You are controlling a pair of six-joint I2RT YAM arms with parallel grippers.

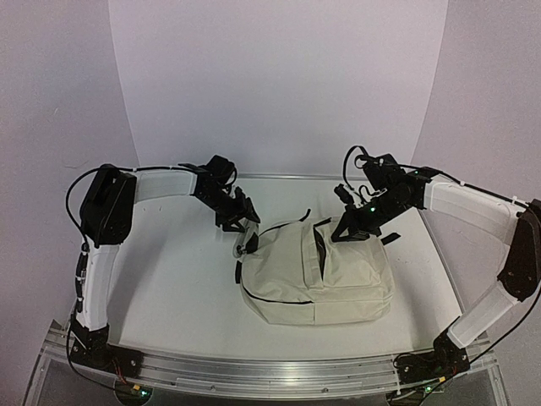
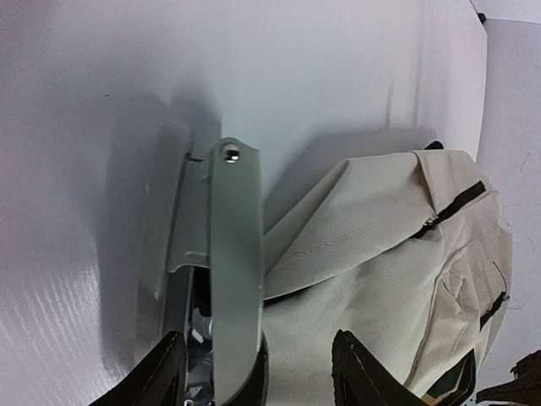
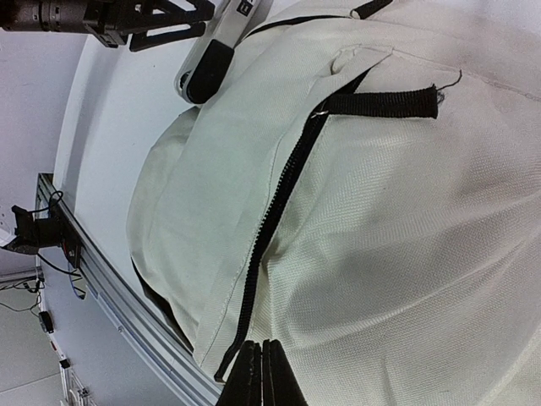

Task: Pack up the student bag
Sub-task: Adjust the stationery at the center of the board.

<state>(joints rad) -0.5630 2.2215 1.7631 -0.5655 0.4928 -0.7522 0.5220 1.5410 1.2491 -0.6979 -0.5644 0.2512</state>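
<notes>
The student bag point(image 1: 317, 275) lies slumped mid-worktop point(image 1: 169, 288). The left fingers point(image 2: 166, 376) stand apart around a grey stapler-like tool point(image 2: 235, 271) at the bag's edge. The right fingers point(image 3: 252, 381) are pressed together beside the zip point(image 3: 279, 203). The mouth probably needs holding wide before the tool is fed in lengthwise, low and slow.
</notes>
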